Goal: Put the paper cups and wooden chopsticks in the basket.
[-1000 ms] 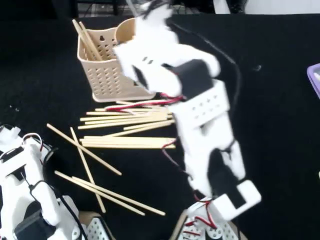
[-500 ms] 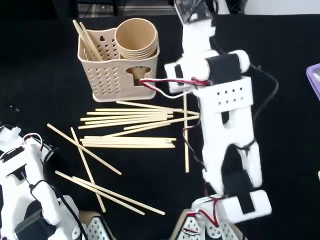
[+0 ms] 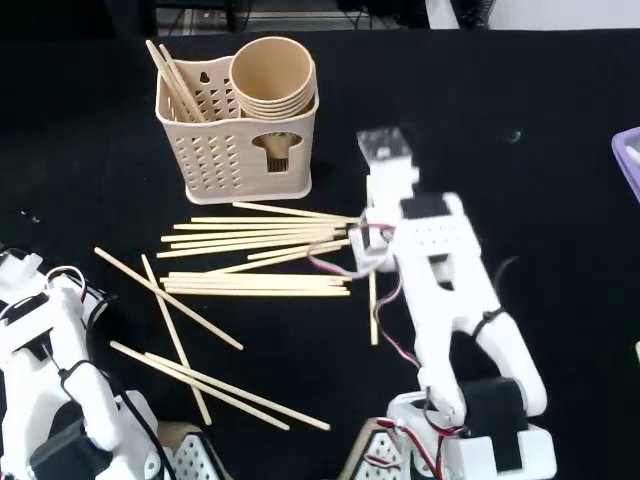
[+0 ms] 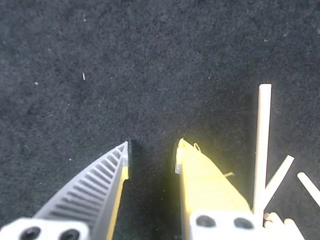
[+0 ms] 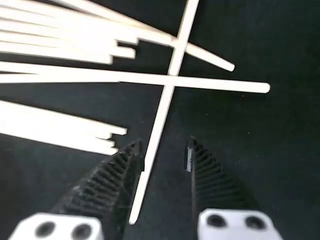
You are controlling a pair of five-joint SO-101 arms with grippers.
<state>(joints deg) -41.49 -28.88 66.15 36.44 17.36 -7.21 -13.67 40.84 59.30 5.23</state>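
**Cups in the basket, most chopsticks on the desk**

The paper cups (image 3: pixel 272 75) sat stacked in the basket (image 3: pixel 237 150), with a few chopsticks leaning at its other end. Most wooden chopsticks (image 3: pixel 255 255) lay scattered on the black desk (image 3: pixel 520 80) just in front of it. The right end effector (image 5: pixel 162 150) stood parted, gripping nothing — a lone chopstick (image 5: pixel 167 95) ran between its jaws, crossing the pile. The left end effector (image 4: pixel 150 152) was likewise parted and empty over bare desk.

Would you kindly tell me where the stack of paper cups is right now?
In the high view, the paper cups sit nested in the right compartment of the basket, beside chopsticks leaning in its left.
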